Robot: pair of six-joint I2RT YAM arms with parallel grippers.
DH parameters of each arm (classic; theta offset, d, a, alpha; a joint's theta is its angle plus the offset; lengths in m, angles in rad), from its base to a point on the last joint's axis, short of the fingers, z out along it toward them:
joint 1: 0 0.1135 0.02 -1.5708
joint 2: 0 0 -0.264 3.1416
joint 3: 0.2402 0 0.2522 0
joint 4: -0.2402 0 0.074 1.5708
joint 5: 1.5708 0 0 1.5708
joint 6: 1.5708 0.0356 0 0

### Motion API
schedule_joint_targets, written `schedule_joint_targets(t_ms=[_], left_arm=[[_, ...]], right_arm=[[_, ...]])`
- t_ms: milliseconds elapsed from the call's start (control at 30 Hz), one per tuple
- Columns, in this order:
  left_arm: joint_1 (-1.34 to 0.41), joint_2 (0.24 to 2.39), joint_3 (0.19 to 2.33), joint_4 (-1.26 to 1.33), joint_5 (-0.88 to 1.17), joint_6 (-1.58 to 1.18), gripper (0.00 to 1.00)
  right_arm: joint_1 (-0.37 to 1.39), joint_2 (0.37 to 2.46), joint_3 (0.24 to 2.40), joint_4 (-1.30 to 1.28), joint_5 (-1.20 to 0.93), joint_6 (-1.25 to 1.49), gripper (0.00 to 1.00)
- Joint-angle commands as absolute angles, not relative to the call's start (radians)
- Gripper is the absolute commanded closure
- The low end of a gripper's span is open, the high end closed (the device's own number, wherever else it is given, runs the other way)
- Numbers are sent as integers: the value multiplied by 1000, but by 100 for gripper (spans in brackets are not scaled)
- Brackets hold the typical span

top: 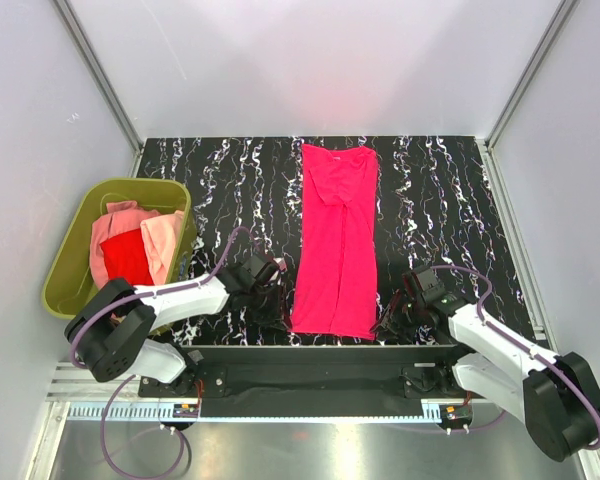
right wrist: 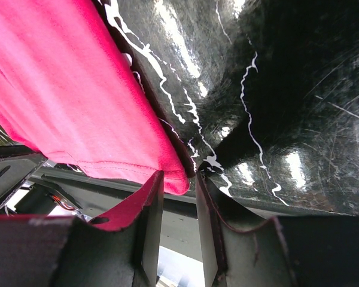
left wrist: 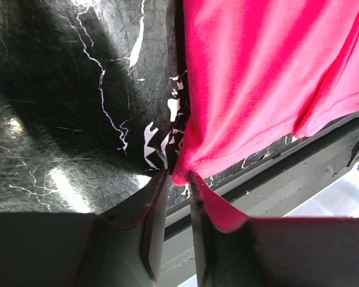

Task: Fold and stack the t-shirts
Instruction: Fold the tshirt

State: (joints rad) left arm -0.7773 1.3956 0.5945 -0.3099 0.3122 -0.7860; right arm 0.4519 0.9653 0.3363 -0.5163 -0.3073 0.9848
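A bright magenta-pink t-shirt (top: 338, 240) lies on the black marbled table (top: 230, 190) as a long narrow strip, neck end far and hem near. My left gripper (top: 276, 303) is low at the hem's near left corner. In the left wrist view the magenta shirt (left wrist: 269, 72) ends in a bunched corner lying between the still-open jaws of the left gripper (left wrist: 179, 173). My right gripper (top: 390, 322) is at the near right corner. There the magenta shirt (right wrist: 66, 89) ends with its rolled corner between the tips of the right gripper (right wrist: 179, 174), pressed against the left finger.
An olive-green tub (top: 68, 285) stands at the left, holding a red shirt (top: 130, 257) and pale salmon-pink shirts (top: 163, 240). The table's near edge and a black rail (top: 320, 362) run just on the near side of both grippers. White walls close the sides and back.
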Motion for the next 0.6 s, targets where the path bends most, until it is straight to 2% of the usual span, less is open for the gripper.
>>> schedule_joint_targets(t_ms=[0,167,267,400,500,567], left_arm=[[-776,1379,589,-276,322,-793,71],[-779,1370,578,-262,331,-796,71],[-785,1362,574,-233,350,-805,76],[-799,1353,574,-207,361,-824,90],[-810,1358,578,-202,357,-830,100],[-815,1362,580,-202,364,-839,100]], right_arm=[[465,953,330,-499,-310,994,64],[471,954,325,-482,-318,993,64],[477,954,325,-482,-314,988,65],[486,963,322,-482,-314,977,69],[491,972,322,-476,-316,966,73],[494,977,325,-483,-318,956,85]])
